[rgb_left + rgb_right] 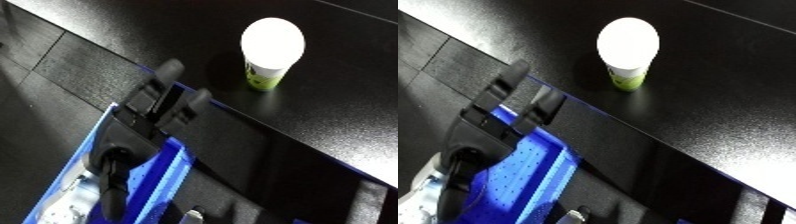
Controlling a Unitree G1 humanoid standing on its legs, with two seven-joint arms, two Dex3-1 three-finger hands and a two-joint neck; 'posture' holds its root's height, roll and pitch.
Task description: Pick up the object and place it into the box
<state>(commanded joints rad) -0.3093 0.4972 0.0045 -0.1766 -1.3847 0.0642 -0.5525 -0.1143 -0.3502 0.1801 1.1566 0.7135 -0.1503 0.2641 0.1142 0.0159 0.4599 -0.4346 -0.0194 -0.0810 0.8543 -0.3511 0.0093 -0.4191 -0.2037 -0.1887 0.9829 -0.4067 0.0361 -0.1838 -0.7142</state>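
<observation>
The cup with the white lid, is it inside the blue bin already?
No. The cup stands upright on the black table, outside the blue bin, and the left hand is not touching it.

A white-topped cup (627,50) with a green base stands upright on the dark counter (736,100), well apart from my left hand (509,102), whose black fingers (512,75) stretch straight above the blue bin (522,182) at lower left

scene is running dim; overhead glare is blowing out the cup lid (273,40) white, sheen streaking the dark table (355,115).
</observation>
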